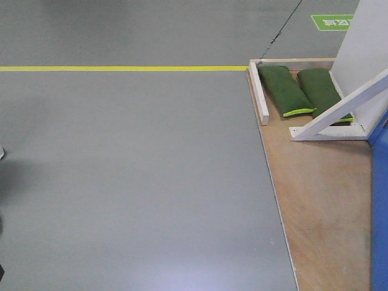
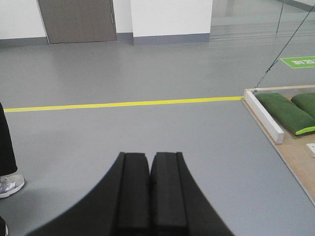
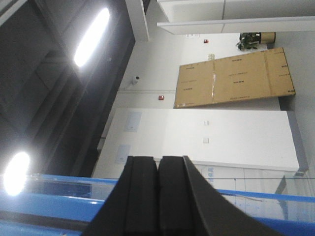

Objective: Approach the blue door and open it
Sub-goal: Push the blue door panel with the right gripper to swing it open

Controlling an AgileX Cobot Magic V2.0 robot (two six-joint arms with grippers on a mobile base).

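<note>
The blue door [image 1: 380, 206] is seen only as a narrow strip at the far right edge of the front view. It is set on the wooden platform [image 1: 321, 200], just beside the foot of the white wall panel [image 1: 364, 48] and its diagonal brace [image 1: 339, 109]. Two green sandbags [image 1: 285, 90] are laid side by side at the platform's far end (one partly under the brace). A yellow line [image 1: 121, 68] is run across the gray floor [image 1: 133, 182] up to the platform's corner. The left gripper [image 2: 149, 160] is held above the floor, its pads pressed flat together. The right gripper [image 3: 158, 162] is likewise pressed shut and is pointed up toward a ceiling light [image 3: 91, 37]. The blue bands [image 3: 59, 204] beneath it possibly belong to the door, though this cannot be settled.
</note>
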